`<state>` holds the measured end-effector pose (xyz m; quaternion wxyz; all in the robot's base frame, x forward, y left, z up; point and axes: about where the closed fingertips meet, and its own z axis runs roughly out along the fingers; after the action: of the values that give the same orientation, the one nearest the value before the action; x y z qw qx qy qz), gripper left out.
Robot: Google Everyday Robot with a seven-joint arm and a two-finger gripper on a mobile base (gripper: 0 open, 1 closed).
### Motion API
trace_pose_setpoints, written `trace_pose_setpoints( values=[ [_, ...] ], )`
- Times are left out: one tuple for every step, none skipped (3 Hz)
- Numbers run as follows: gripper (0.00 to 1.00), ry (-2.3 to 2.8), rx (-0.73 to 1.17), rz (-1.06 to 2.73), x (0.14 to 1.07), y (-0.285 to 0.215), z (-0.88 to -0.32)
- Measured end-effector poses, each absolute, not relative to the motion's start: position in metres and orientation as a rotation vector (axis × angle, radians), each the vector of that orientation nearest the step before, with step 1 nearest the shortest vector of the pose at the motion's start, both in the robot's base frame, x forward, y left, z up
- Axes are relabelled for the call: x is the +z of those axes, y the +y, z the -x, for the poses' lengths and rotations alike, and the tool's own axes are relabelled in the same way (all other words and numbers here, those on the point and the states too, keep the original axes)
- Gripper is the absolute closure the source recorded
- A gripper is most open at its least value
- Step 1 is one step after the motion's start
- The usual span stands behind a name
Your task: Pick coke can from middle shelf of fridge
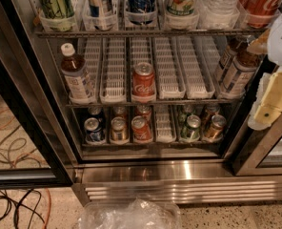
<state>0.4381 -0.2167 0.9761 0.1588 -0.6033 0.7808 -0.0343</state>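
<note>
- The fridge (179, 171) is a large stainless-steel cabinet with black-framed glass doors. It stands open above a ribbed, shiny steel base.
- The middle shelf (188, 101) is a thin metal wire rack. It carries long white plastic lane trays (168, 70) with slotted floors, and most of them are bare.
- The end effector (273, 97) is a blocky white and pale yellow shape. It hangs outside the fridge, just off the shelf's front right corner. It is fully open, and it has hold of nothing that shows.
- Brown tea bottles (76, 78) with paper labels stand at the shelf's left and right ends.
- The coke can (144, 81) is a smooth red aluminium cylinder with white script and a silver top. It stands upright at the middle of the shelf's front edge.
- Judged from this, the task is barely begun: the reach, the grasp and the lift-out all remain.
</note>
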Motion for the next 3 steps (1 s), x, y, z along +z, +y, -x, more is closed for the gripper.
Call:
trace_pose_setpoints(
  values=[
    [0.0,2.224,-0.095,1.714,0.977,-0.215,-0.439],
    [0.0,2.179,-0.013,1.637,0.972,-0.203,-0.439],
    [0.0,2.127,0.155,1.506,0.938,-0.178,-0.423]
  ],
)
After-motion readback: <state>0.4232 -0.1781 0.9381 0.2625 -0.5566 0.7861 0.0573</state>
